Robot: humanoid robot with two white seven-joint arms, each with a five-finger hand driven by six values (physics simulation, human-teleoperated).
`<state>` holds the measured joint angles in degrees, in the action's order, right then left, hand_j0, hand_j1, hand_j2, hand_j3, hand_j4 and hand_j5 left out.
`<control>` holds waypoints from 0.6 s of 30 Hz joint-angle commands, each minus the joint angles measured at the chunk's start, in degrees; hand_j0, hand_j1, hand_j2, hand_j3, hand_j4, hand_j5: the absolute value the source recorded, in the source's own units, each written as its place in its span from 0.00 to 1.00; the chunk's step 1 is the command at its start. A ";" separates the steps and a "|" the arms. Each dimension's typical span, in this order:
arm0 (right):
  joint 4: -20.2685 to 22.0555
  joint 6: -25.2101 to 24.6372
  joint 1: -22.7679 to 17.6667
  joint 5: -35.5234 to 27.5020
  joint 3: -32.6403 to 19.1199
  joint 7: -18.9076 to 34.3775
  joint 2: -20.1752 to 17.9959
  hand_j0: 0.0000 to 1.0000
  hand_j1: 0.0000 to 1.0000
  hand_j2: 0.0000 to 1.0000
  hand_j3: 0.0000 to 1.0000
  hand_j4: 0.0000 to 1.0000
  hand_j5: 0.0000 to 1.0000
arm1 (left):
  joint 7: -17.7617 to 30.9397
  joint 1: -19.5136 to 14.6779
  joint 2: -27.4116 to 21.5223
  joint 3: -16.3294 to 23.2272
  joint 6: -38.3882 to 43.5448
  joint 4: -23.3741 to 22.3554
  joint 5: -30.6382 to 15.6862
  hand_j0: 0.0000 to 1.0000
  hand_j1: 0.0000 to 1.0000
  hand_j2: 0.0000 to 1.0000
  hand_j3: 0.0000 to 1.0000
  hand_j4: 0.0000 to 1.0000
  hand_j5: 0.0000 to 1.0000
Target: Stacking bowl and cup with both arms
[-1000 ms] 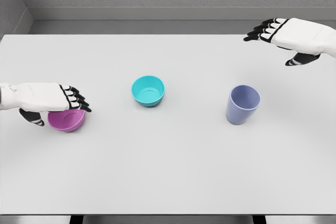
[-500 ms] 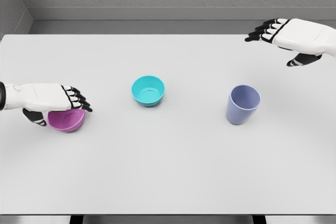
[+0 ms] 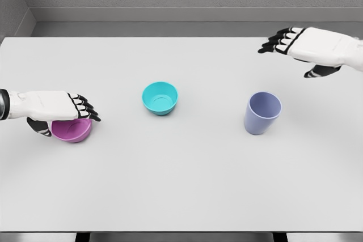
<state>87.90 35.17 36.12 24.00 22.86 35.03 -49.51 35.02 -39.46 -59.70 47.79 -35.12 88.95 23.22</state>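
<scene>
1. I count three vessels on the white surface (image 3: 181, 185): two bowls and one cup, all upright with their openings up
2. The purple bowl (image 3: 72, 130) sits at the left side of the surface, well apart from the others
3. The teal bowl (image 3: 160, 97) stands near the middle, a little farther back than the purple one, with nothing inside it that I can see
4. The lavender cup (image 3: 262, 113) stands to the right of the teal bowl, apart from it, and leans slightly in my view
5. Two arms are in view, one from each side
6. My left robot hand (image 3: 54, 109) lies palm down right over the purple bowl, its dark-tipped fingers (image 3: 85, 107) stretched across the rim and the thumb (image 3: 38, 127) down at the bowl's left side; the fingers look loose rather than clamped, and I cannot tell for sure whether they touch the bowl
7. My right robot hand (image 3: 309, 46) hovers above the far right part of the surface, behind and to the right of the cup, well clear of it; its fingers are extended toward the left, the thumb hangs below, and it holds nothing
8. Nothing is stacked: each bowl and the cup rests on its own spot
</scene>
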 commanded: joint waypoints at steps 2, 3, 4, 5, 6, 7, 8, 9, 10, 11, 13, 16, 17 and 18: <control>0.52 -0.17 -0.09 -0.18 -0.01 -0.03 -0.15 1.00 1.00 1.00 1.00 1.00 1.00 | -0.02 -0.09 0.02 0.20 0.12 -0.01 0.59 1.00 1.00 1.00 1.00 1.00 1.00; 0.52 -0.17 -0.09 -0.27 -0.01 -0.03 -0.15 1.00 1.00 1.00 1.00 1.00 1.00 | -0.02 -0.09 0.11 0.29 0.12 -0.27 0.77 1.00 1.00 1.00 1.00 1.00 1.00; 0.52 -0.17 -0.18 -0.27 -0.01 -0.03 -0.15 1.00 1.00 1.00 1.00 1.00 1.00 | -0.02 -0.09 0.11 0.29 0.12 -0.54 0.86 1.00 1.00 1.00 1.00 1.00 1.00; 0.52 -0.17 -0.53 -0.27 -0.01 -0.03 -0.15 1.00 1.00 1.00 1.00 1.00 1.00 | -0.02 -0.09 0.11 0.29 0.12 -0.54 0.86 1.00 1.00 1.00 1.00 1.00 1.00; 0.52 -0.17 -0.53 -0.27 0.08 -0.03 -0.15 1.00 1.00 1.00 1.00 1.00 1.00 | -0.02 0.00 0.11 0.37 0.12 -0.54 0.86 1.00 1.00 1.00 1.00 1.00 1.00; 0.52 -0.17 -0.53 -0.27 -0.01 -0.03 -0.15 1.00 1.00 1.00 1.00 1.00 1.00 | -0.02 0.00 0.11 0.37 0.12 -0.54 0.86 1.00 1.00 1.00 1.00 1.00 1.00; 0.52 -0.17 -0.53 -0.27 -0.01 -0.03 -0.15 1.00 1.00 1.00 1.00 1.00 1.00 | -0.02 0.00 0.11 0.37 0.12 -0.80 0.86 1.00 1.00 1.00 1.00 1.00 1.00; 0.52 -0.17 -0.53 -0.27 -0.01 -0.03 -0.15 1.00 1.00 1.00 1.00 1.00 1.00 | -0.02 0.00 0.20 0.37 0.12 -1.41 0.86 1.00 1.00 1.00 1.00 1.00 1.00; 0.52 -0.17 -0.62 -0.27 -0.01 -0.03 -0.15 1.00 1.00 1.00 1.00 1.00 1.00 | -0.02 0.00 0.20 0.37 0.12 -1.77 0.95 1.00 1.00 1.00 1.00 1.00 1.00; 0.52 -0.17 -0.62 -0.18 -0.01 -0.03 -0.06 1.00 1.00 1.00 1.00 1.00 1.00 | -0.02 0.00 0.20 0.37 0.12 -1.77 0.95 1.00 1.00 1.00 1.00 1.00 1.00; 0.52 -0.17 -0.62 -0.10 -0.01 -0.03 -0.06 1.00 1.00 1.00 1.00 1.00 1.00 | -0.02 0.00 0.11 0.37 0.12 -1.77 0.95 1.00 1.00 1.00 1.00 1.00 1.00; 0.87 -0.17 -0.44 0.08 -0.01 -0.03 -0.06 1.00 1.00 1.00 1.00 1.00 1.00 | -0.02 0.09 0.20 0.37 0.12 -1.77 0.86 1.00 1.00 1.00 1.00 1.00 1.00; 0.87 -0.17 -0.44 -0.01 -0.01 -0.03 -0.06 1.00 1.00 1.00 1.00 1.00 1.00 | -0.02 0.00 0.20 0.37 0.12 -1.77 0.95 1.00 1.00 1.00 1.00 1.00 1.00; 0.70 -0.17 -0.53 -0.01 -0.10 -0.03 -0.06 1.00 1.00 1.00 1.00 1.00 1.00 | -0.02 0.00 0.11 0.37 0.12 -1.77 0.95 1.00 1.00 1.00 1.00 1.00 1.00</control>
<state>88.60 35.16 35.68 24.24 22.84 35.03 -49.50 34.89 -39.46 -59.46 48.16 -34.92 87.26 23.88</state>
